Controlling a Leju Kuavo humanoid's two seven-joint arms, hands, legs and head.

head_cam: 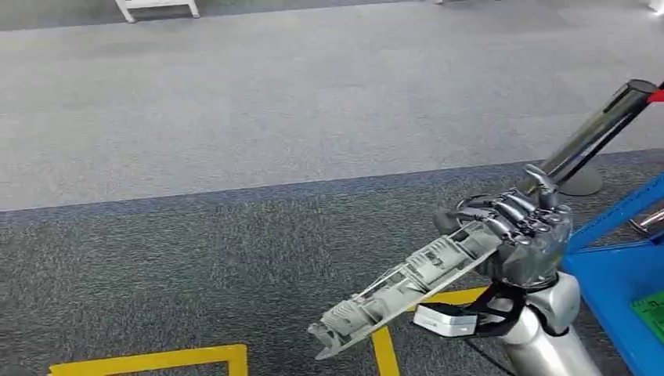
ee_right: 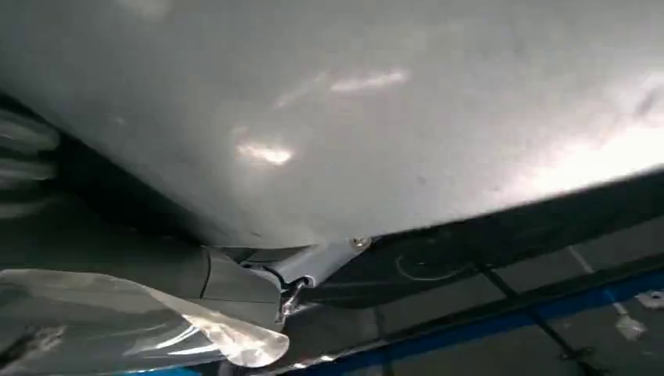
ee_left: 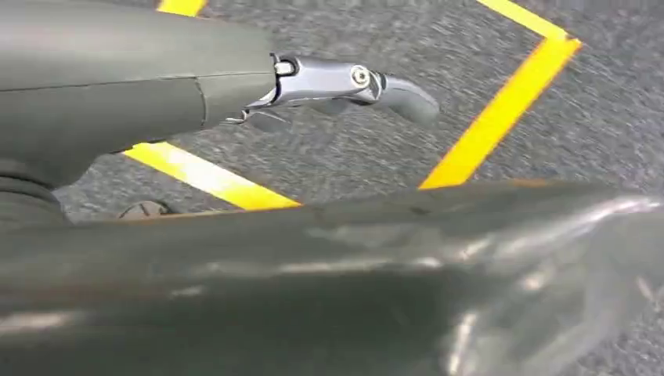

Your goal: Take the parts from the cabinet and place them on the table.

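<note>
While the right robot hand (head_cam: pixel 513 227) grips a long ribbed grey part (head_cam: pixel 403 286) above the carpet (head_cam: pixel 235 258), no bench is visible; placing remains. Left robot hand (ee_left: pixel 344 86) seems empty, fingers extended.

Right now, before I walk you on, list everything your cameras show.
part: one, long grey ribbed piece, held out over the carpet
blue frame: one, blue, by the right arm
green item: one, inside the blue frame, unclear what
post: one, metal with round base, beyond the right hand
floor tape: yellow lines on dark carpet
white legs: far across the floor
right hand: grips the part
left hand: over the carpet, grip unclear
</note>
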